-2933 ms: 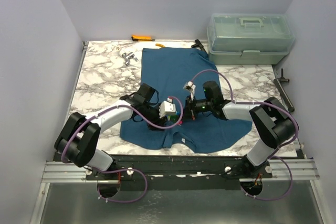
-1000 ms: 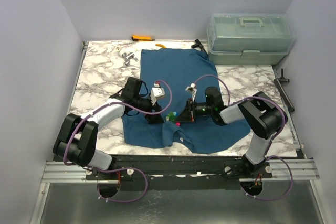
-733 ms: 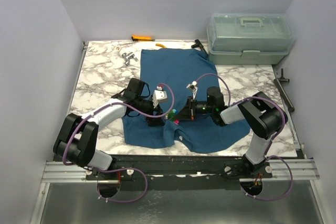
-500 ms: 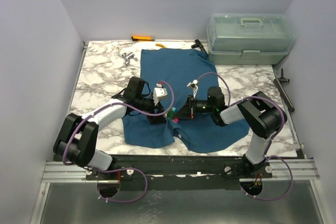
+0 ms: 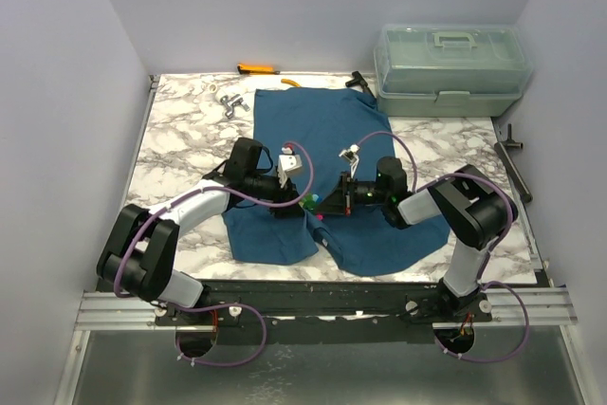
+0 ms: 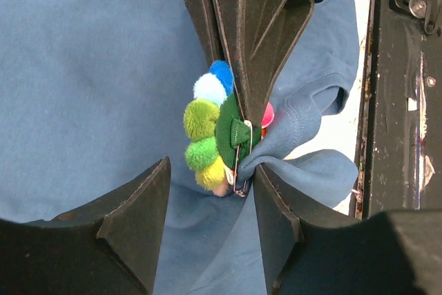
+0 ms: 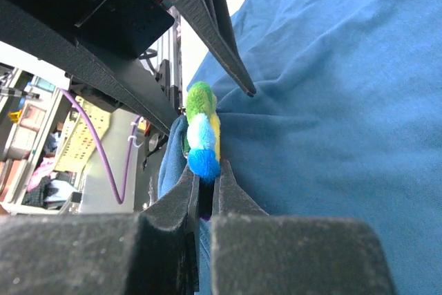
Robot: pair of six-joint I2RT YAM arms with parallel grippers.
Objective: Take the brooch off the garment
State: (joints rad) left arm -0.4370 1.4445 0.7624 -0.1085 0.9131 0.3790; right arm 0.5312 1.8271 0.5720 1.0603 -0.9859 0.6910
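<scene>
Small metal parts [image 5: 229, 103]: on the marble table [image 5: 180, 149], far left, apart from the cloth.
Orange-handled tool [image 5: 256, 69]: at the far edge, just past the cloth.
Left gripper [image 5: 296, 204]: low over the near middle of the T-shirt. Its own camera shows its two fingers [image 6: 131, 219] spread wide, with a fold of cloth running between them. The top view is too small to show this.
T-shirt [image 5: 322, 130]: dark blue, lying flat in the middle of the table. Near the grippers it is pulled up into a bunch [image 6: 297, 122].
Brooch [image 5: 312, 204]: between the two grippers, over the near middle of the shirt. From above it is only a green and pink speck. Up close [image 6: 214, 136] it is a bunch of fluffy balls, blue, pale blue, green and yellow, with a pin going into the bunched cloth.
Right gripper [image 5: 322, 209]: its fingers are pressed together, pinching the brooch [image 7: 200, 136] at the tips [image 7: 205, 181].
Clear lidded box [image 5: 450, 68]: far right corner.
Black tool [image 5: 512, 154]: along the right edge.
</scene>
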